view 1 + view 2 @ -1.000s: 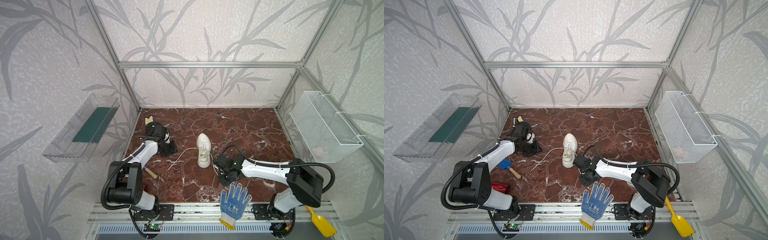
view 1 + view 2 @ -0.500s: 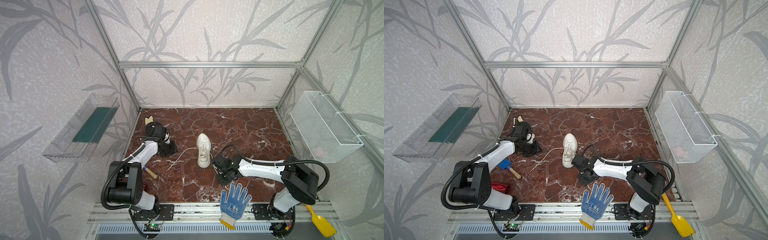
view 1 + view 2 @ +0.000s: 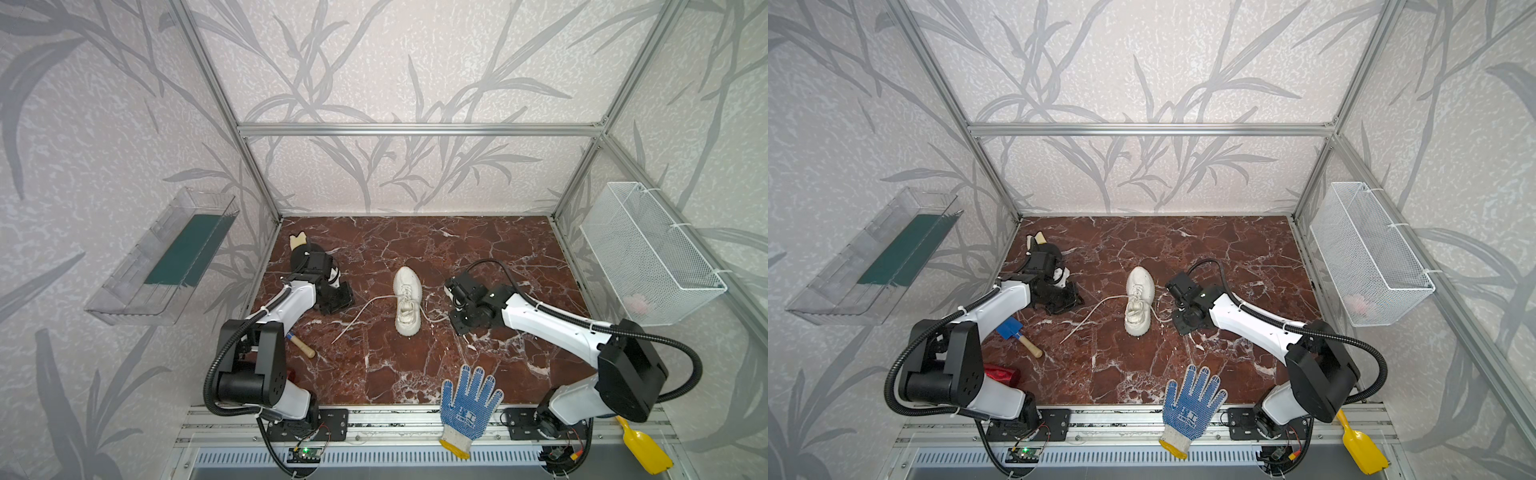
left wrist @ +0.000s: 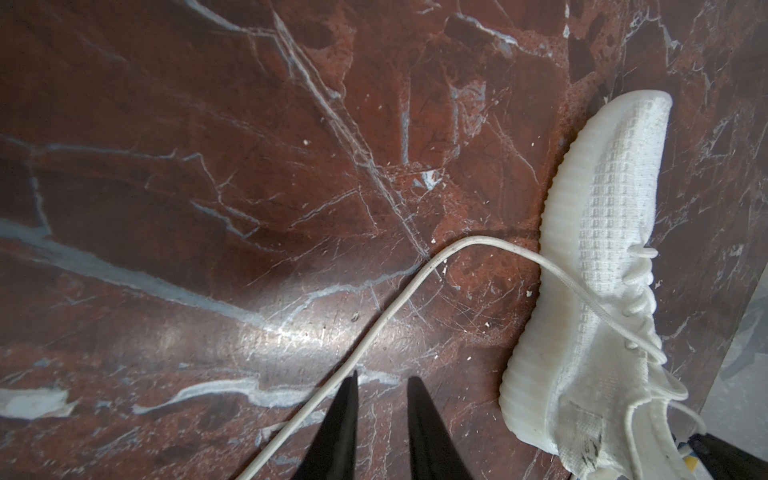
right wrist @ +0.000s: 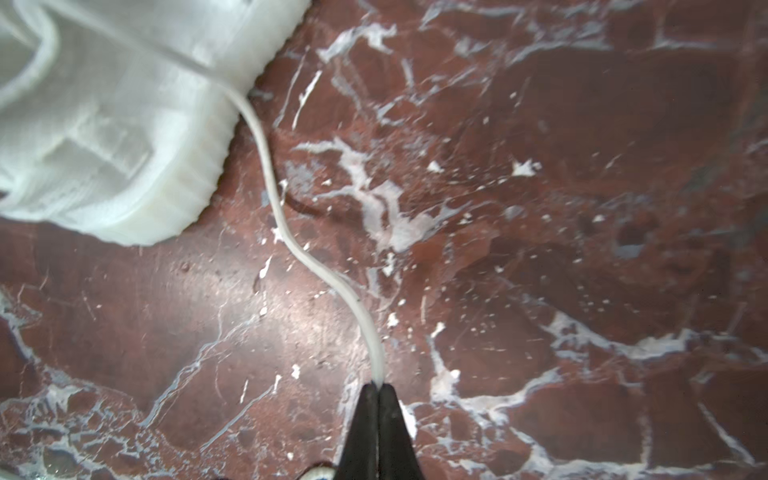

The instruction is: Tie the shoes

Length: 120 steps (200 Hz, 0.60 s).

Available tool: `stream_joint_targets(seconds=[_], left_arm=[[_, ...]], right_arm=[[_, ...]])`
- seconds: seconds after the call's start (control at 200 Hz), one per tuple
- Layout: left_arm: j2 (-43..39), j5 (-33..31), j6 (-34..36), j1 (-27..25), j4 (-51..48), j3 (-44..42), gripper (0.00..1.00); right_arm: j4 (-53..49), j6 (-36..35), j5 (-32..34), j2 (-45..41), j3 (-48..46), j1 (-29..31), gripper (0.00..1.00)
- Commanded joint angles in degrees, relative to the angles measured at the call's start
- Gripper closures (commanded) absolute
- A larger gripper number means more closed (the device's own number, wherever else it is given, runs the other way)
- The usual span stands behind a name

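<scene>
The right hand (image 5: 378,386) pinches one thin lace (image 5: 282,216). The left hand (image 4: 382,378) is a little open and empty, the other lace (image 4: 395,299) beside it. The shoe (image 3: 407,303) sits on the table (image 3: 478,245) between them. Laces look floppy and light; best held near their ends.

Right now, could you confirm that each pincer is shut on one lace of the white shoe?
Not quite. The right pincer is shut on its lace, but the left wrist view shows the left pincer open, with the other lace lying loose by its tips.
</scene>
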Motion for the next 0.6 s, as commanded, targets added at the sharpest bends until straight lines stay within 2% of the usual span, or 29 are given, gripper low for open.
stream_joint_targets(seconds=[0.0, 0.135, 0.255, 0.595], left_arm=[[0.24, 0.0, 0.78, 0.24, -0.12, 0.05, 0.76], [0.16, -0.78, 1.06, 0.51, -0.6, -0.25, 0.76], [1.1, -0.46, 1.5, 0.5, -1.57, 0.14, 0.76], [6.03, -0.33, 1.28, 0.0, -3.53, 2.66, 0.75]], right_arm=[[-2.78, -5.5, 0.0, 3.42, 6.53, -2.55, 0.99], [-7.5, -8.29, 1.97, 8.37, 14.88, -6.23, 1.0], [-8.73, -9.56, 1.99, 9.35, 19.05, -8.3, 1.0], [-7.37, -10.84, 1.56, 8.93, 26.32, -9.08, 1.0]])
